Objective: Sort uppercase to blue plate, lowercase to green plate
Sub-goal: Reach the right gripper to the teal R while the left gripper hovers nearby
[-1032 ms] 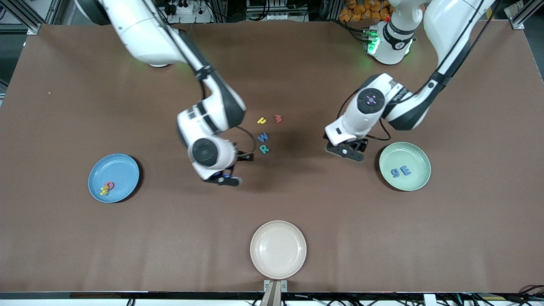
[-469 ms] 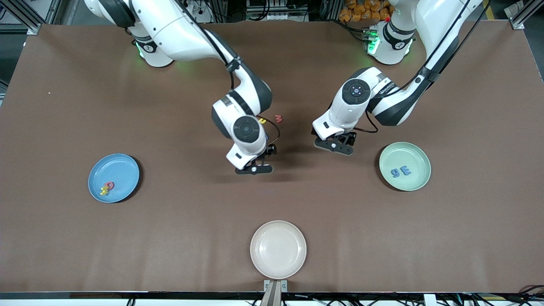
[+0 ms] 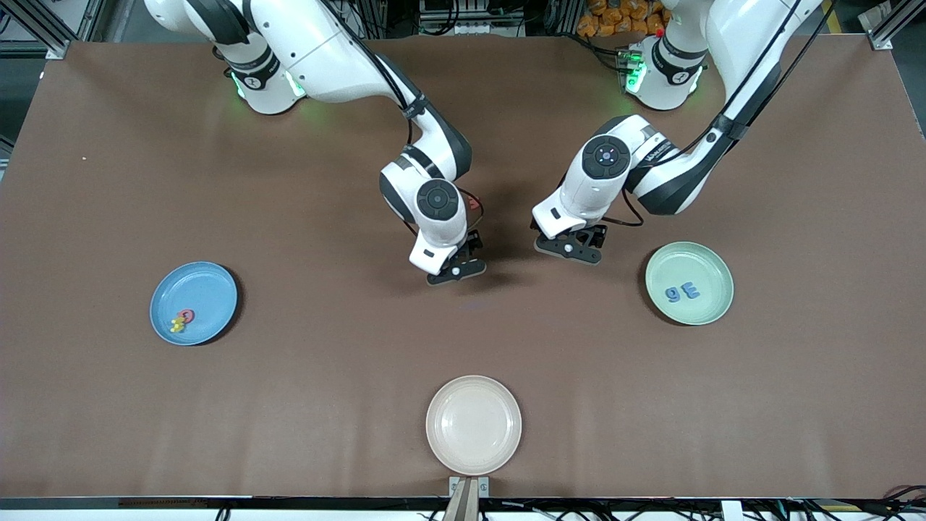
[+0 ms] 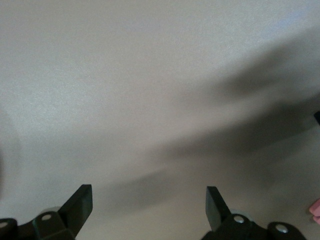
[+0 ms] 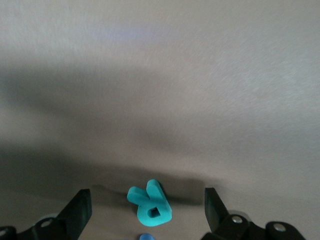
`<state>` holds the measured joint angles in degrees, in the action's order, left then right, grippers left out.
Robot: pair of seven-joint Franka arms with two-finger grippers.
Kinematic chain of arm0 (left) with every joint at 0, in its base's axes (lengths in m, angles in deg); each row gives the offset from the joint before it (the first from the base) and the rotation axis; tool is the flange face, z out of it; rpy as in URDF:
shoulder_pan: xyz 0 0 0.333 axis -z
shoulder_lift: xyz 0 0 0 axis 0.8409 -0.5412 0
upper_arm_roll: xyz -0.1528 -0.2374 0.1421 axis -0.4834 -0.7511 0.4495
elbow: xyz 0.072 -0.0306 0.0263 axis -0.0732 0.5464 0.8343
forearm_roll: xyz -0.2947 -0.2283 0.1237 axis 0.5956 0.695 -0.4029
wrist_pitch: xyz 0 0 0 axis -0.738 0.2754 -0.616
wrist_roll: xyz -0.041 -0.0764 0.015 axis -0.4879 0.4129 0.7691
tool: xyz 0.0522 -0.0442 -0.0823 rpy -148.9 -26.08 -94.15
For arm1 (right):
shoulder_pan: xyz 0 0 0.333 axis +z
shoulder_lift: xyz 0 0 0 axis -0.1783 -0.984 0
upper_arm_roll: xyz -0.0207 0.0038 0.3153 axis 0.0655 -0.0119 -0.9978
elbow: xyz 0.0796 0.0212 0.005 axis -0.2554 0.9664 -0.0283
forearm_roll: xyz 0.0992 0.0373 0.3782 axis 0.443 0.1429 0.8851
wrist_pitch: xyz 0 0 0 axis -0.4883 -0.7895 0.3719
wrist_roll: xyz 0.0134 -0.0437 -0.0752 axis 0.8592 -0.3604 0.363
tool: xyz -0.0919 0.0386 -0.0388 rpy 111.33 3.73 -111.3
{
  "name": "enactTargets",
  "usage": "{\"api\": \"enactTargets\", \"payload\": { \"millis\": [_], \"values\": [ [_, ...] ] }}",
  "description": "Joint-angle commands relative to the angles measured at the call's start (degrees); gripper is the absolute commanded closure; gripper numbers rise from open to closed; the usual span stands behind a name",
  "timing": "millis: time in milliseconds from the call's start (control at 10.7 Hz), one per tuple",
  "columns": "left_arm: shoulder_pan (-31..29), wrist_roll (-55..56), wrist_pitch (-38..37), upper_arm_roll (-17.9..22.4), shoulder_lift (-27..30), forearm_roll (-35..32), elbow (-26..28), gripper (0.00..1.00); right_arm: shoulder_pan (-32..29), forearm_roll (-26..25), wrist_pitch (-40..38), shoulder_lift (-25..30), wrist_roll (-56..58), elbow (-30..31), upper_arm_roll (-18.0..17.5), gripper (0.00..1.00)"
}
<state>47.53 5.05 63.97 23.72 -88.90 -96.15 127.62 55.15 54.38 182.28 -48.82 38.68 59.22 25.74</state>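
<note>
The right gripper (image 3: 454,269) sits a bit above the centre of the front frame, low over the brown table (image 3: 304,391), and its fingers (image 5: 80,207) are spread wide with nothing clamped. In the right wrist view the teal R (image 5: 150,205) lies flat on the table right between those open fingers, not touching either one, and a sliver of a blue letter (image 5: 145,237) peeks in at the lower edge of that frame. From the front the arm covers the loose letters, so only a bit of red (image 3: 474,203) shows beside its wrist.

The left gripper (image 3: 571,248) is in the middle-right of the front frame, also released, fingers (image 4: 80,205) apart over bare table, with just a pink edge (image 4: 315,211) at the lower right corner of its wrist view; can't tell what that is. That arm is just waiting.

Farther out, the blue plate (image 3: 210,278) is at the left of the frame, holding the red Q (image 3: 187,315) and the yellow H (image 3: 176,325) touching each other near its lower rim. The green plate (image 3: 687,257) is at the right with the blue g (image 3: 674,293) and another blue letter (image 3: 691,291) side by side. A cream plate (image 3: 474,394) sits bottom centre.
</note>
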Motion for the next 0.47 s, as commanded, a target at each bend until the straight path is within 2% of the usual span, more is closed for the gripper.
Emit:
{"api": "enactTargets", "payload": {
  "millis": [0, 375],
  "values": [
    [0.13, 0.78, -0.7, 0.08, 0.48, 1.5, 0.03, 0.0, 0.82, -0.78, 0.92, 4.21, 2.0, 5.07, 0.35, 0.0],
    [0.22, 0.6, -0.7, 0.17, 0.39, 1.5, 0.03, 0.0, 1.44, -0.78, 1.53, 5.01, 1.91, 6.4, 0.35, 0.0]
  ]
}}
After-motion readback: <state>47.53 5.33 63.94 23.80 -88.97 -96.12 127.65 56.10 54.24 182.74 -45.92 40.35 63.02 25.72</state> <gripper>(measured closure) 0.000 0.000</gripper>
